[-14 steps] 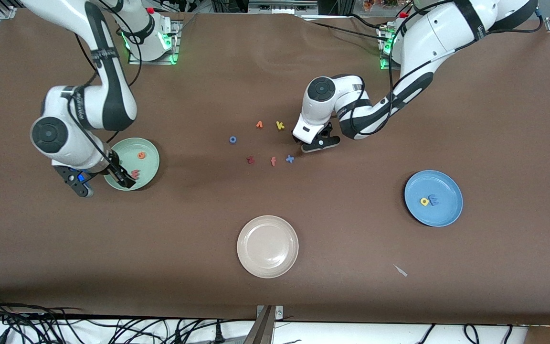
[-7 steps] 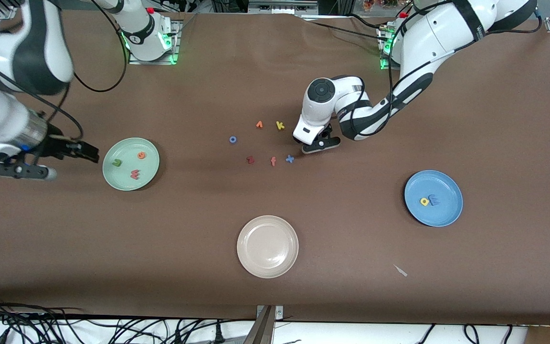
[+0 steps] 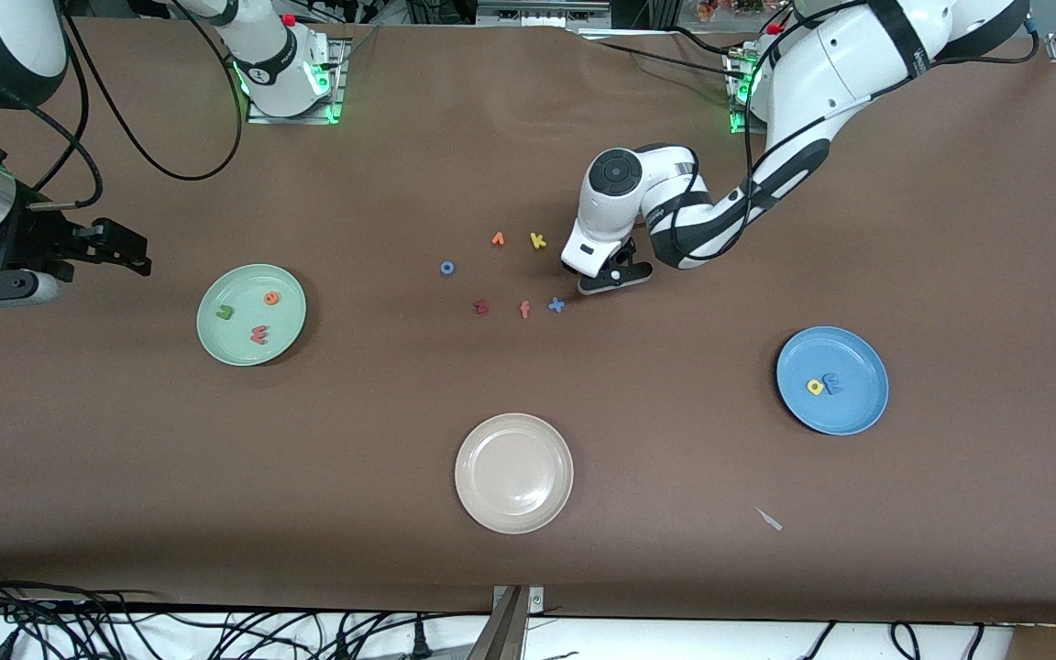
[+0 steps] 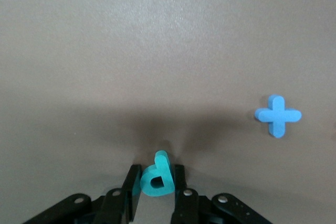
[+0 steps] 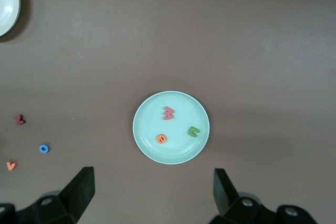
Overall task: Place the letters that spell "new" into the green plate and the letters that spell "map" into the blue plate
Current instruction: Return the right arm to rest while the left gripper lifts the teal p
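The teal p stands on edge between the fingers of my left gripper, which is shut on it low at the table beside the blue x. In the front view the left gripper hides the p. The green plate holds the green n, orange e and red w. The blue plate holds the yellow a and blue m. My right gripper hangs open and empty, high above the table beside the green plate, toward the right arm's end.
Loose letters lie mid-table: blue o, a small orange letter, yellow k, dark red z, orange f, blue x. A beige plate sits nearer the front camera. A small scrap lies near the front edge.
The right arm rose off the green plate and swung toward its end of the table, leaving the green n in the plate. The left gripper's fingers closed on the teal p.
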Controlling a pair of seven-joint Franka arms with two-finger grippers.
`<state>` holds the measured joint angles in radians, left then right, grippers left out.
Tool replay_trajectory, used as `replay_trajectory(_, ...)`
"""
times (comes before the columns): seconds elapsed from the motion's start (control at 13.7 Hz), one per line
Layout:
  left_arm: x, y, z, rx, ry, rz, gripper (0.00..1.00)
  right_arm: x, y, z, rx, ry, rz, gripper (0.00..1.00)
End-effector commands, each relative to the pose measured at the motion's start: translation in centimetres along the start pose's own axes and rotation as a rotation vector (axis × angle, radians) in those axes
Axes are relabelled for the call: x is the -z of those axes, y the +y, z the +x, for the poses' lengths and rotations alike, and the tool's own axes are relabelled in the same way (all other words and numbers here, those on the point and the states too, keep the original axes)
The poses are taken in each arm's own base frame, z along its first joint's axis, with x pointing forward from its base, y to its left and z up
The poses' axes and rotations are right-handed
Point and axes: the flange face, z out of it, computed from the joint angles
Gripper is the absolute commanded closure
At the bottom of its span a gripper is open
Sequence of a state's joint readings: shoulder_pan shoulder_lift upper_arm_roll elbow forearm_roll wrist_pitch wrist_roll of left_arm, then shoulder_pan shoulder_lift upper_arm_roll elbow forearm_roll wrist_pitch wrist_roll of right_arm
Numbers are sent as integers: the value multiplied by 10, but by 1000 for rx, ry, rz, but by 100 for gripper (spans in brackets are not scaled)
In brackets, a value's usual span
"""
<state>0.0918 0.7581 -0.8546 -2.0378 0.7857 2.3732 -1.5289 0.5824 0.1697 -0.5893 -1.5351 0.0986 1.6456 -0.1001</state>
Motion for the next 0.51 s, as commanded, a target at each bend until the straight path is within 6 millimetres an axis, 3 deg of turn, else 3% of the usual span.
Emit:
replay_trajectory(0.0, 9, 0, 23, -1, 39, 26, 94, 4, 0, 5, 26, -24, -6, 0)
replay_trajectory(0.15, 22, -3, 43, -21, 4, 47, 94, 14, 18, -10, 17, -60, 38, 0)
replay_trajectory(0.44, 70, -21, 109, -85, -99, 108, 94, 24, 48, -57, -21, -72, 74, 0)
